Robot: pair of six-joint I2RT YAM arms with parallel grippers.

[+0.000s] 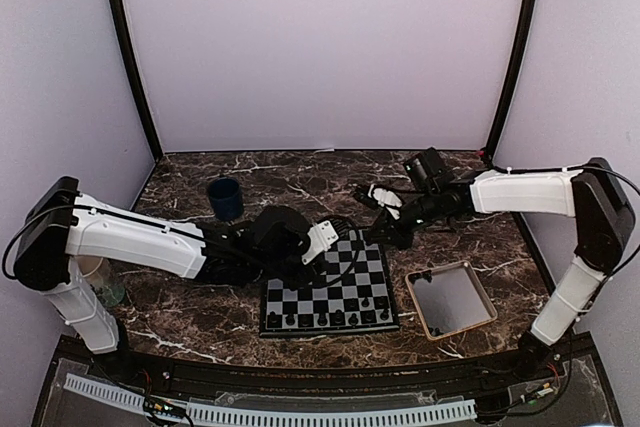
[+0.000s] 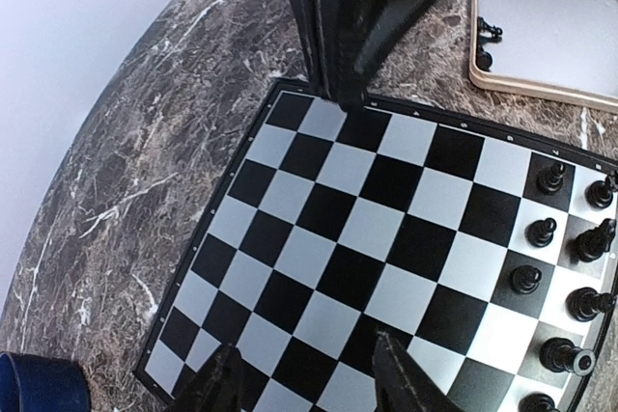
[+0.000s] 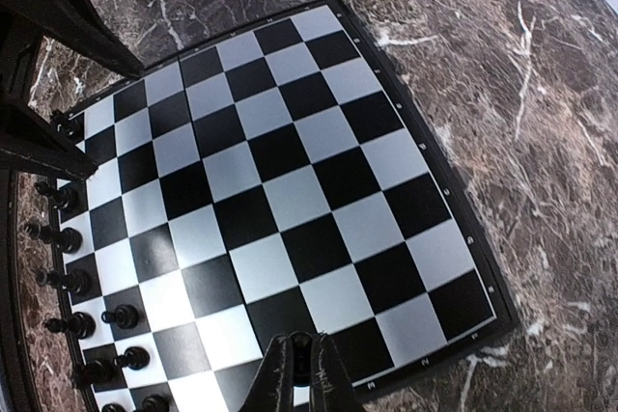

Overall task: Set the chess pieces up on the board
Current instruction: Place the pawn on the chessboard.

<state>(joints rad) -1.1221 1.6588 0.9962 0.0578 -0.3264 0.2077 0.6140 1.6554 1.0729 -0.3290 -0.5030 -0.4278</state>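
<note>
Dark chess pieces point(image 3: 121, 315): tiny, light, topple-prone; pinch mid-stem.
Board point(image 3: 290, 190): stiff, flat on desk point(image 3: 541, 94).
Left fingers point(image 2: 401, 378): wide, empty.
Right fingers point(image 3: 270, 388): narrow, seemingly pinching one piece point(image 3: 301, 359).

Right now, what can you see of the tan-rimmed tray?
The tray is a small square with a raised tan rim and a pale grey, slightly glossy floor. It lies flat on the marbled table, right of the board and apart from it, slightly askew. A couple of tiny dark chess pieces lie in one corner.

One board point(image 1: 340, 293), one tray point(image 1: 436, 269), one cup point(image 1: 225, 199)
</note>
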